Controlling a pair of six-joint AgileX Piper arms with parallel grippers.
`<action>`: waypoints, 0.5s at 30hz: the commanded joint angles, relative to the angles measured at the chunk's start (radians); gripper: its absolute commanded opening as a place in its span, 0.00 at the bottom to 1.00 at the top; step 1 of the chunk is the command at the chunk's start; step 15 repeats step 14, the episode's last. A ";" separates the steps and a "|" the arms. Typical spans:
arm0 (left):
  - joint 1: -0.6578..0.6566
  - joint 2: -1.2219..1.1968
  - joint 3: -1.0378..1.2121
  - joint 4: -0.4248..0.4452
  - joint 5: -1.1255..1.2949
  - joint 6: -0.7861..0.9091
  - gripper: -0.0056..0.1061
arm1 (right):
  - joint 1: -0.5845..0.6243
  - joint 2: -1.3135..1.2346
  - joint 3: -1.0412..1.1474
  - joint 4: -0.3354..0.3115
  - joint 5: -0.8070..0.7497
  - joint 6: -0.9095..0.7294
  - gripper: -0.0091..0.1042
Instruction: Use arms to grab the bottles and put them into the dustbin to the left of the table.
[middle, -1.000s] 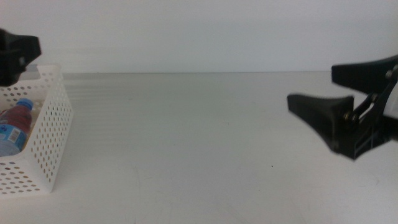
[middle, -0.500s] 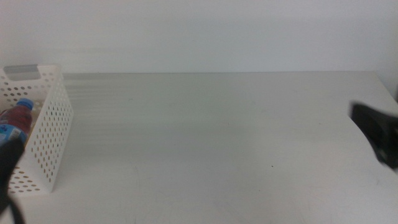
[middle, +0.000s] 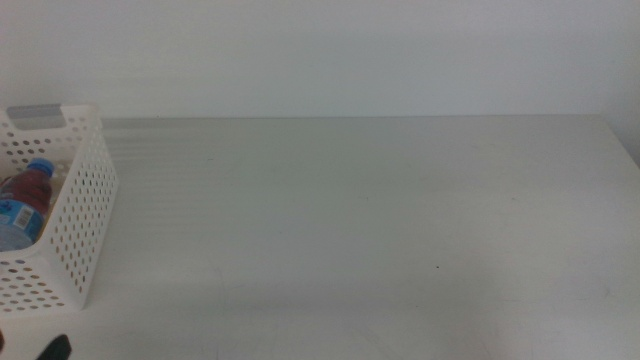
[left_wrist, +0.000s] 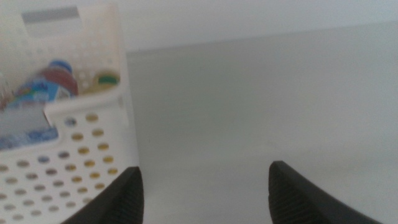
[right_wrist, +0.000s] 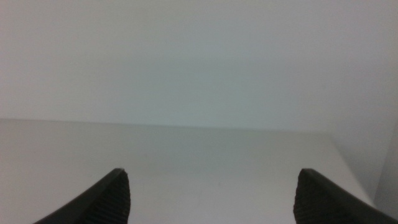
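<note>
The white perforated dustbin (middle: 75, 230) stands at the table's left edge. A blue-capped bottle (middle: 27, 200) lies inside it. The left wrist view shows the dustbin (left_wrist: 74, 155) with that bottle (left_wrist: 43, 84) and a green-topped item (left_wrist: 107, 79) beside it. My left gripper (left_wrist: 202, 186) is open and empty, low by the dustbin's near right corner; only a dark tip (middle: 55, 348) shows at the middle view's bottom left. My right gripper (right_wrist: 211, 193) is open and empty over the bare table (right_wrist: 205, 155), out of the middle view. The red can is not visible.
The white table (middle: 350, 220) runs to a pale back wall. Its right edge shows at the far right (middle: 622, 140).
Both arms have pulled back out of the middle view: the right gripper left to the right, the left gripper dropped to the bottom left corner. The dustbin has not moved.
</note>
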 joint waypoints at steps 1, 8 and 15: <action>-0.002 -0.017 0.014 -0.007 -0.120 -0.014 0.60 | -0.020 -0.032 0.017 0.042 -0.066 -0.004 0.71; -0.002 -0.017 0.065 -0.007 -0.149 -0.014 0.60 | -0.048 -0.143 0.129 0.063 -0.023 -0.004 0.71; -0.002 -0.016 0.065 -0.008 -0.148 -0.014 0.60 | -0.058 -0.143 0.128 0.053 -0.028 -0.004 0.71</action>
